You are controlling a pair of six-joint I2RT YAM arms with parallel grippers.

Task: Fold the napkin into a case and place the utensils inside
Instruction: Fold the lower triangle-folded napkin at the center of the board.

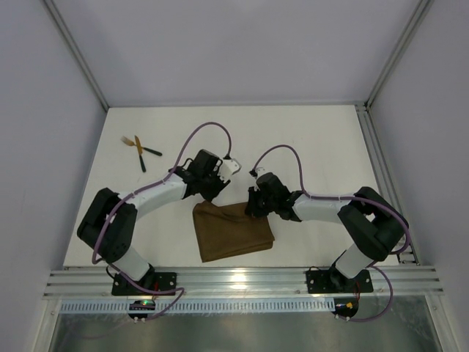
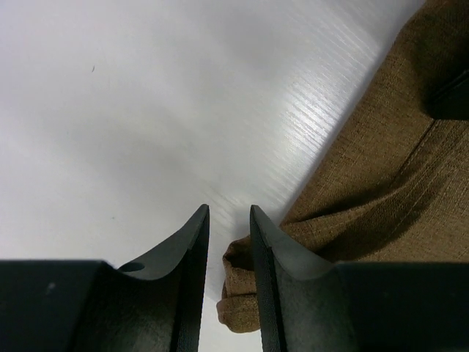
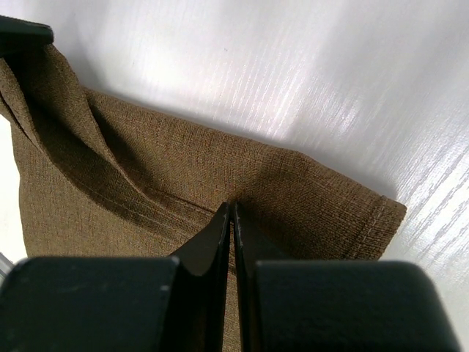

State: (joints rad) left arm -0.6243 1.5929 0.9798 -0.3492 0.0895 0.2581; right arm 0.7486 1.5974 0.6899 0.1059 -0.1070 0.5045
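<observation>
The brown napkin (image 1: 233,233) lies partly folded on the white table, between the two arms. My left gripper (image 1: 209,193) is at its far left corner. In the left wrist view the jaws (image 2: 229,210) stand a little apart, and the bunched corner of the napkin (image 2: 242,293) lies in the gap against the right finger, with table showing beside the left finger. My right gripper (image 1: 253,207) is at the napkin's far edge. Its fingers (image 3: 232,205) are pressed together on a raised fold of the napkin (image 3: 183,169). The utensils (image 1: 139,150) lie crossed at the far left, away from both grippers.
White walls with metal corner posts enclose the table. A metal rail (image 1: 242,282) runs along the near edge by the arm bases. Purple cables loop over both arms.
</observation>
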